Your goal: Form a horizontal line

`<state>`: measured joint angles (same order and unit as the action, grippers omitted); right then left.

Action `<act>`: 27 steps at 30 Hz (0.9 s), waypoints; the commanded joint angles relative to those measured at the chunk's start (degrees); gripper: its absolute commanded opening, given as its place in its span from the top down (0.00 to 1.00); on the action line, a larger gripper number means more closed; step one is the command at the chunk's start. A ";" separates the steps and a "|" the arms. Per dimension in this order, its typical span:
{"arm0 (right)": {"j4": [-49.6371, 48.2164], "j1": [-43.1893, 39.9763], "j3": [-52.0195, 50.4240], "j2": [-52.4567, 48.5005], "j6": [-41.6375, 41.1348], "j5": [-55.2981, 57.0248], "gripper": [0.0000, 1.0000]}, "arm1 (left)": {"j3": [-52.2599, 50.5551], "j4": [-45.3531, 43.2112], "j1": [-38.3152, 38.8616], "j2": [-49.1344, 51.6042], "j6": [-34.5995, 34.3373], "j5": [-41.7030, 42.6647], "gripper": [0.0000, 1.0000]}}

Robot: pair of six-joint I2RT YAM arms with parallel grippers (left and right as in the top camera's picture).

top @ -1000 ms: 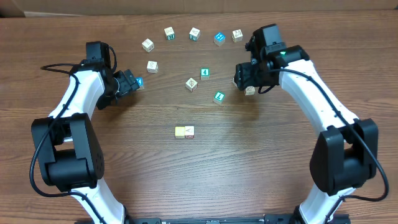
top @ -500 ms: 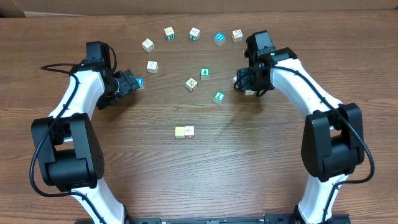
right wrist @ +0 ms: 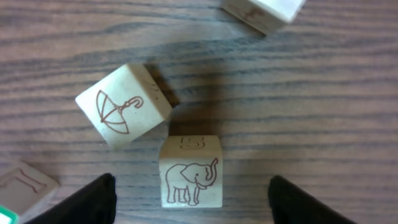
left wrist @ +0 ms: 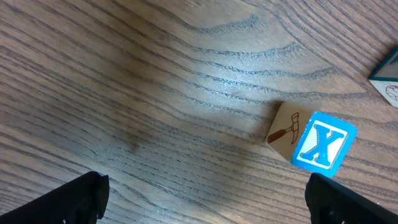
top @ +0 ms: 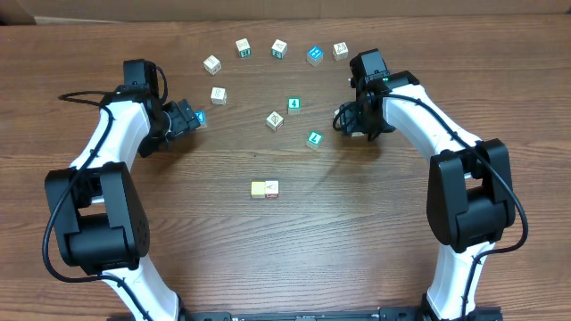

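Observation:
A short row of two touching cubes lies mid-table: a pale yellow cube [top: 259, 189] and a whitish cube [top: 272, 188]. My right gripper [top: 355, 123] is open and low over the table at the right. In the right wrist view its fingers [right wrist: 193, 190] straddle a whitish elephant cube [right wrist: 189, 168] without touching it. An umbrella cube [right wrist: 121, 106] sits tilted just beyond it, to the left. My left gripper [top: 186, 118] is open and empty [left wrist: 202, 199], with a blue X cube [left wrist: 323, 142] ahead of it to the right.
Loose cubes are scattered across the far half: whitish ones [top: 211, 63] [top: 219, 94] [top: 275, 120] [top: 340, 51], teal ones [top: 293, 105] [top: 314, 138], a blue one [top: 314, 55]. Another cube [right wrist: 261, 9] lies beyond the right gripper.
My right gripper has moved down and slightly back, and the cube that showed beside it is now hidden beneath it. The left arm and the two-cube row have not moved.

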<state>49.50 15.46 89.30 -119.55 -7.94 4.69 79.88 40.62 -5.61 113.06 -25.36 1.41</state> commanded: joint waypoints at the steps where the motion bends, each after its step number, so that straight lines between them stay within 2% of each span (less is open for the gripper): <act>1: -0.13 -0.04 0.66 -0.11 0.22 0.28 0.10 | 0.92 -0.20 0.37 0.63 0.07 -0.37 0.01; 2: -0.15 -0.04 0.66 -0.11 0.24 -0.11 0.00 | 0.92 -0.20 0.37 0.63 0.07 -0.37 0.00; 11: -0.57 -0.09 0.68 -0.11 0.22 -0.90 0.00 | 0.92 -0.20 0.37 0.63 0.07 -0.35 0.01; 14: -1.07 -0.09 0.66 -0.11 0.22 -0.90 0.09 | 0.92 -0.20 0.37 0.63 0.07 -0.37 0.00; 20: -1.25 -0.09 0.66 -0.11 0.22 -0.87 0.18 | 0.92 -0.20 0.37 0.63 0.07 -0.37 0.01; 27: -1.25 -0.09 0.66 -0.13 0.22 -0.87 0.19 | 0.92 -0.20 0.37 0.63 0.07 -0.35 0.00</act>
<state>48.58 15.46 89.30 -119.55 -7.51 4.23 79.88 40.64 -5.61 113.06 -25.36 1.41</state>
